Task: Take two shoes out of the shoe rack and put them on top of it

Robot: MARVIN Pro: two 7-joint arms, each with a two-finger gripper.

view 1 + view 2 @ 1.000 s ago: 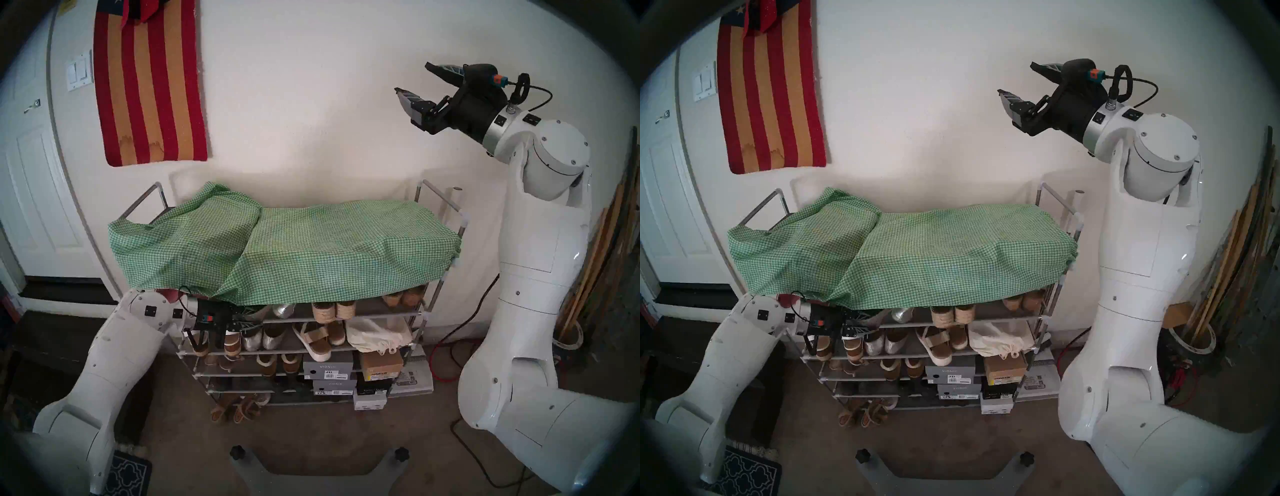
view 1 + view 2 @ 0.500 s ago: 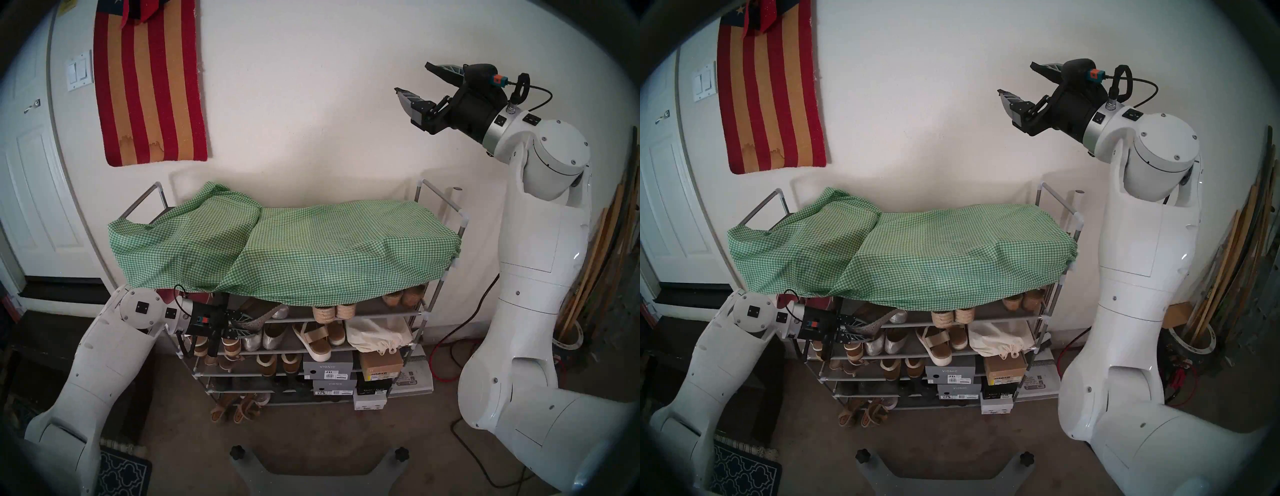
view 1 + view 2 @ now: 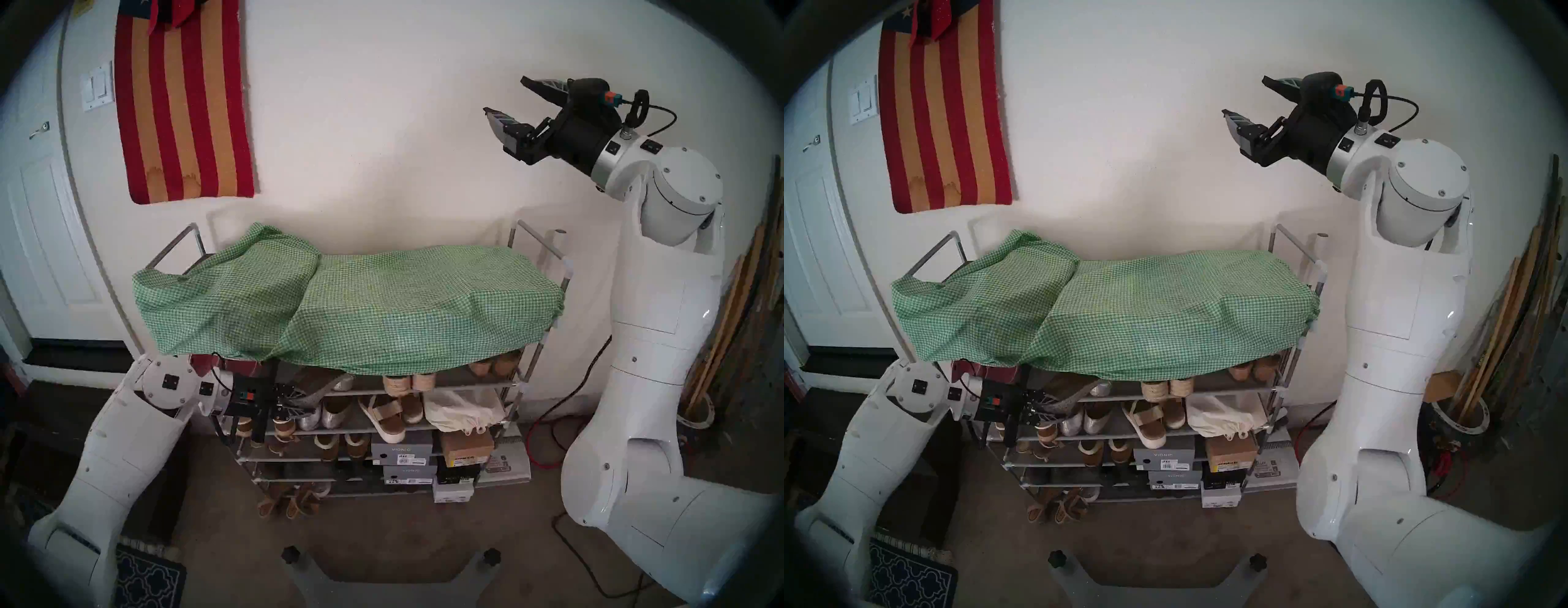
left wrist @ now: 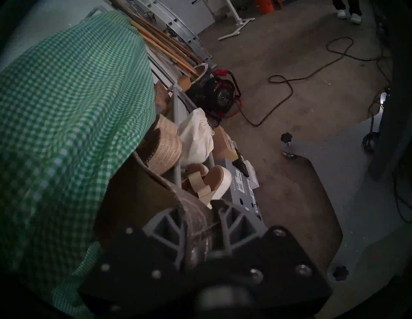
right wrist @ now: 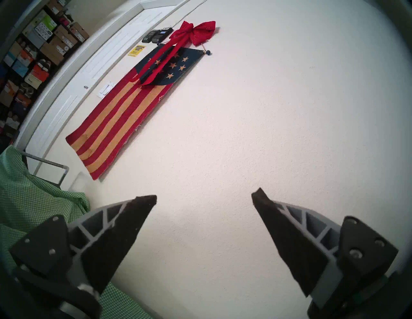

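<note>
Silver perforated shoe is being held at its heel by the left gripper at centre left; it should be drawn clear of the green cloth (right gripper is spread wide, empty) before being lifted.

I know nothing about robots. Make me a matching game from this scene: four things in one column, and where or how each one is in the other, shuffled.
Things:
1. left fingers
2. right fingers
3. green checked cloth
4. white cloth bag

Place or state:
A. draped over the top of the shoe rack
B. spread apart, holding nothing, raised near the wall
C. closed on a perforated silver shoe at the rack's left side
D. lying on a shelf in the rack's right part, below the cloth

Pairs: 1-C, 2-B, 3-A, 4-D
</note>
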